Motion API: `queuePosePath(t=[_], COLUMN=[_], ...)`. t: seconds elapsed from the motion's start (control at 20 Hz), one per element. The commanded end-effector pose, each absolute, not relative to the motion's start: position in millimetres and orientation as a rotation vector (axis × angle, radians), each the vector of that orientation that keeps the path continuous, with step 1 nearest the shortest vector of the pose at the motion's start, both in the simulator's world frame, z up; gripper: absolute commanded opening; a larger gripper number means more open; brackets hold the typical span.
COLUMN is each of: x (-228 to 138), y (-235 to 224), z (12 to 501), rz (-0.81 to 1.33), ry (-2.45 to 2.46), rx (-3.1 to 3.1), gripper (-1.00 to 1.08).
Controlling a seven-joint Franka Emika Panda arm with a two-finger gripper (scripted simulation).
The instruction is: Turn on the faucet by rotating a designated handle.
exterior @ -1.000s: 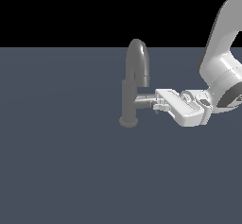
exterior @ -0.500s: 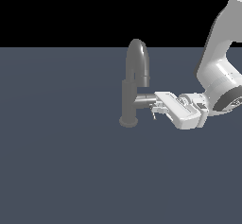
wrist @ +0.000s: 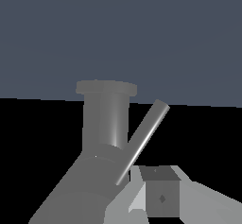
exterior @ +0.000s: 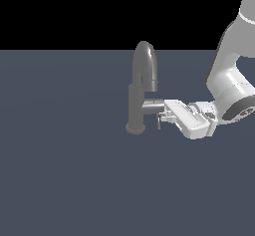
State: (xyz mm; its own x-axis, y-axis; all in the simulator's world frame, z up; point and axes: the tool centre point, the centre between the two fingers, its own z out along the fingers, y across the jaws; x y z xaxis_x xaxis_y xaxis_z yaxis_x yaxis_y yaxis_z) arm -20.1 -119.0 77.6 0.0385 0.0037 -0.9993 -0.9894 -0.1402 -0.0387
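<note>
The grey faucet (exterior: 135,105) stands upright on its round base, its arched spout (exterior: 145,65) on top. The handle (exterior: 152,105) is a short cylinder jutting from the post toward the exterior view's right, and its thin pin lever (exterior: 159,122) hangs downward from the end. My gripper (exterior: 168,112) comes in level from the right, its fingertips against the handle's end just beside the lever. The fingers look pressed together with nothing held. In the wrist view the faucet post (wrist: 105,119) and the slanted lever (wrist: 144,140) fill the middle, with one fingertip (wrist: 160,197) close beside the lever.
A flat dark blue-grey floor (exterior: 74,180) lies all around the faucet. My white arm (exterior: 229,80) rises at the exterior view's right edge.
My gripper has shifted slightly down and toward the faucet. The lever has swung downward from beside the handle's end to hanging below it.
</note>
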Motion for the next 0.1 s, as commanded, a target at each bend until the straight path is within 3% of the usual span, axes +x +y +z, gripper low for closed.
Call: queuePosePath(t=[0.0,0.05], x=[-21.0,-21.0], y=[-111.7,-111.7], z=[44.6,44.6], rz=[1.3,1.3], ry=[1.144,1.144], rx=[-1.303,-1.303], gripper=[-1.0,-1.0])
